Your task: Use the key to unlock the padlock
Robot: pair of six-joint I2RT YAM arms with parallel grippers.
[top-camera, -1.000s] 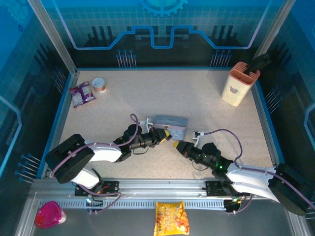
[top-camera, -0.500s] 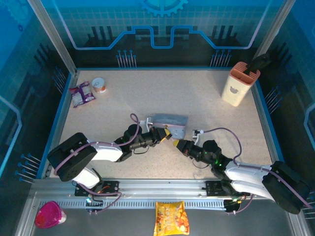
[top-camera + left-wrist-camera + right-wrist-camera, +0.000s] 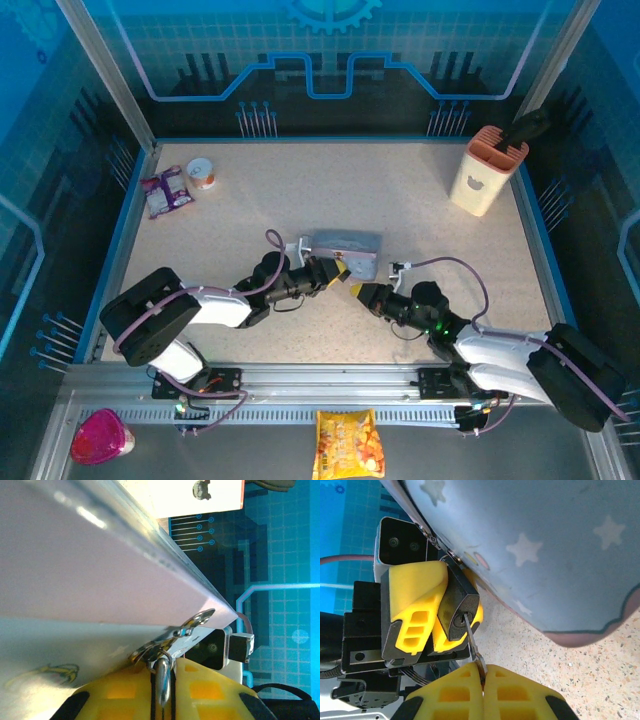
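Right gripper (image 3: 482, 679): yellow fingertips pressed together, pinching the one key (image 3: 471, 640); the key's tip sits in the keyhole of the one padlock (image 3: 456, 605). Left gripper (image 3: 338, 270): jaws narrow, clamped on the padlock body, just beside the single lilac tin (image 3: 545, 550). Both grippers meet at the tin's near edge, mid-table (image 3: 400, 190).
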